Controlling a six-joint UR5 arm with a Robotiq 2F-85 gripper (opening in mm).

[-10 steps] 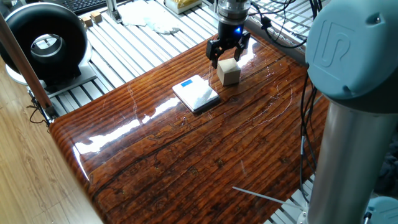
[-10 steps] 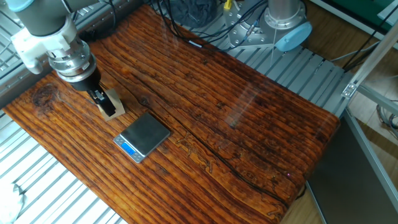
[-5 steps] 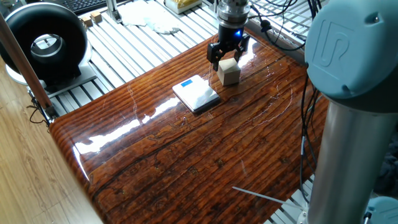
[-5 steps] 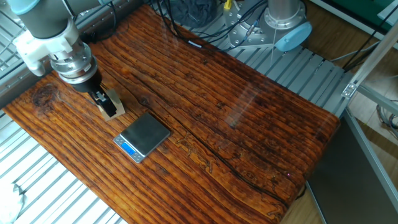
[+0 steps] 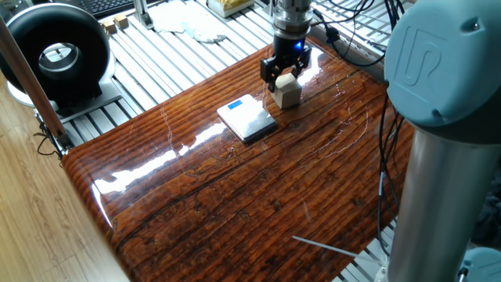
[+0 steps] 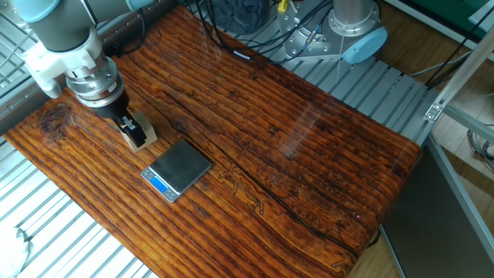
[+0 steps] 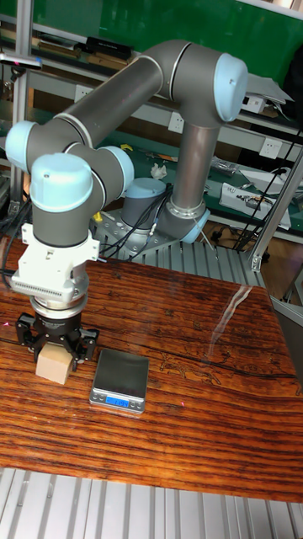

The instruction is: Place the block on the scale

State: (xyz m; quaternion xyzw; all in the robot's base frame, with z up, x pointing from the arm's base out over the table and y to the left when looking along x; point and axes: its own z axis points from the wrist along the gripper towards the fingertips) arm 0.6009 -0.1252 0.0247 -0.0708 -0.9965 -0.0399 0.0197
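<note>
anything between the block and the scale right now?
Yes: one gripper finger is between the block and the scale, clearest in one fixed view.

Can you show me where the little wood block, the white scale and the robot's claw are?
block [image 5: 288, 93], one fixed view, on its front face.
scale [image 5: 249, 119], one fixed view, middle of its white top.
gripper [image 7: 55, 341], tall fixed view, between the fingertips, just above the block.
</note>
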